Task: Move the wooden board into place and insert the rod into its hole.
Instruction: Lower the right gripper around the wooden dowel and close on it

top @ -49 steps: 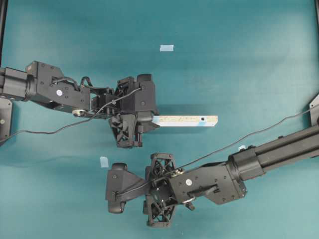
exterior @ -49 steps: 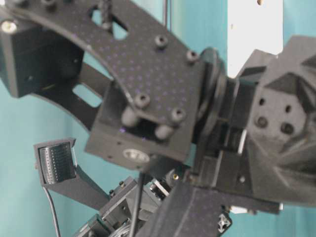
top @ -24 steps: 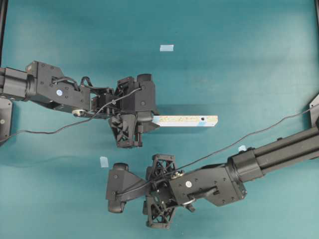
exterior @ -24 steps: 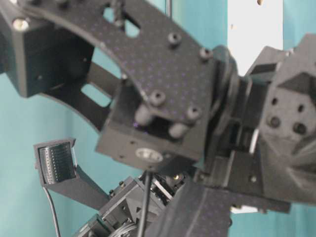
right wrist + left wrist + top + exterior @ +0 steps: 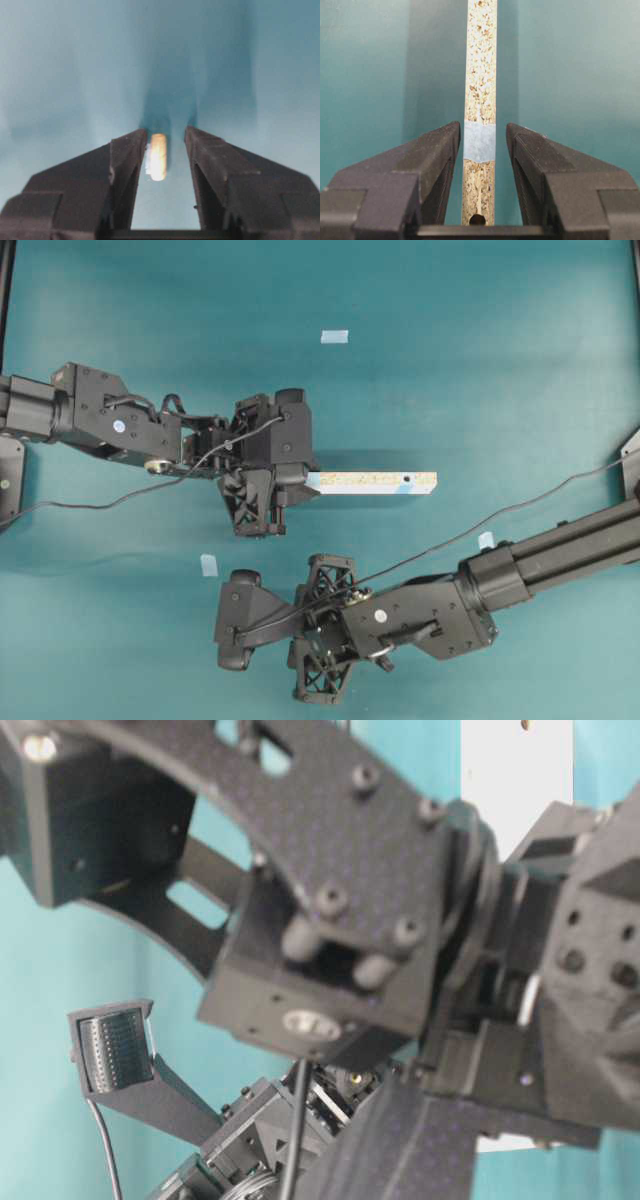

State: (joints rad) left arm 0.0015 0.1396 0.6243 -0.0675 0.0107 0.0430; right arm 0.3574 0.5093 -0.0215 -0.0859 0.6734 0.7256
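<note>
While left pincer [image 5: 480,150] flanks board [image 5: 481,75], rod [image 5: 158,156] sits between right pincer [image 5: 165,150] fingers.

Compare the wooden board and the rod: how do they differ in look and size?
The wooden board is a long flat plank; the rod is a short cylinder. The board reaches far past the jaws around it; the rod does not. The board is speckled, with a pale blue strip and a dark hole; the rod is plain cream. Both sit between jaws: board in the left gripper, rod in the right gripper.

Bare mat [image 5: 480,380] lies open beyond the wooden board [image 5: 372,482]
</note>
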